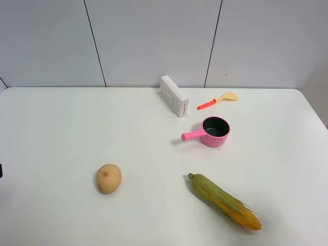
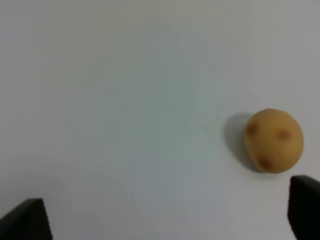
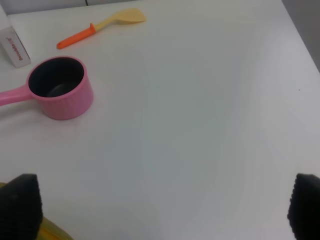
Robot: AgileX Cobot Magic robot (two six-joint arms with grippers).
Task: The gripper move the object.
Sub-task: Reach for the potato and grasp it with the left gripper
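Note:
The object (image 1: pixel 108 178) is a small tan-orange egg shape with reddish-brown blotches, lying on the white table (image 1: pixel 56 128) at front left. In the left wrist view the object (image 2: pixel 273 140) lies just ahead of one black fingertip (image 2: pixel 304 205). My left gripper (image 2: pixel 165 220) is open and empty, its fingers wide apart above the bare table. My right gripper (image 3: pixel 165 212) is open and empty, with only its two black fingertips showing. Neither arm shows in the exterior high view, apart from a dark sliver (image 1: pixel 1 170) at the left edge.
A pink pot (image 1: pixel 215 131) with a side handle stands right of centre; it also shows in the right wrist view (image 3: pixel 60 87). A green-yellow corn cob (image 1: pixel 225 201) lies at front right. A white box (image 1: pixel 174 96) and an orange-handled spatula (image 1: pixel 218 100) lie at the back.

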